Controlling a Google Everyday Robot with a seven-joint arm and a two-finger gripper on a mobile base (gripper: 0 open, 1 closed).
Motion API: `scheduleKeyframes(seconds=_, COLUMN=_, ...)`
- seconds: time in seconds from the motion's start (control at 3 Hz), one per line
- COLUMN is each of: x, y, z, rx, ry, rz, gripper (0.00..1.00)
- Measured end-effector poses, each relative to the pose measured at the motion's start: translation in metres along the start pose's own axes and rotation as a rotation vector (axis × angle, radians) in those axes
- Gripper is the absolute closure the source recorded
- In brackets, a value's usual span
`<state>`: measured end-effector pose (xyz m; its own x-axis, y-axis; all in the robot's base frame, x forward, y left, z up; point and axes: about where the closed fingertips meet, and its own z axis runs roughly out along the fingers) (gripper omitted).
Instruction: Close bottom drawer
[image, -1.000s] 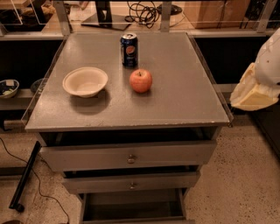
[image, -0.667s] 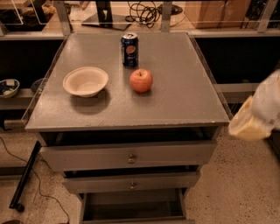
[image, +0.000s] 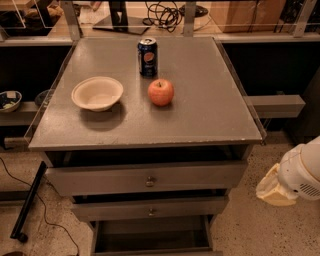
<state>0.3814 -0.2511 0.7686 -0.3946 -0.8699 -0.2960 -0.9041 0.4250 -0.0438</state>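
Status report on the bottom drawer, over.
Gripper low, right of cabinet, off the bottom drawer. Drawer stands open. Nothing visible in its path.

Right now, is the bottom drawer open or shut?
Open: bottom drawer juts out, interior showing under the middle drawer. End effector hangs apart, low right.

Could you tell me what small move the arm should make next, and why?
Probably bring the gripper down and across to the front of the bottom drawer, which stands pulled out. The gripper hangs to the right of the cabinet, apart from it.
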Motion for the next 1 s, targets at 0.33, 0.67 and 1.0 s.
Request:
scheduleKeyframes(seconds=0.33, x=0.0, y=0.002, z=0.001, rx=-0.002, ry=-0.002, rz=0.002, gripper=1.0)
scheduleKeyframes(seconds=0.67, x=0.011, y=0.025, z=0.047, rx=-0.041, ry=-0.012, rz=0.041, gripper=1.0)
scheduleKeyframes(seconds=1.0, x=0.021, y=0.044, z=0.088, rx=-0.081, ry=-0.023, rz=0.072, gripper=1.0)
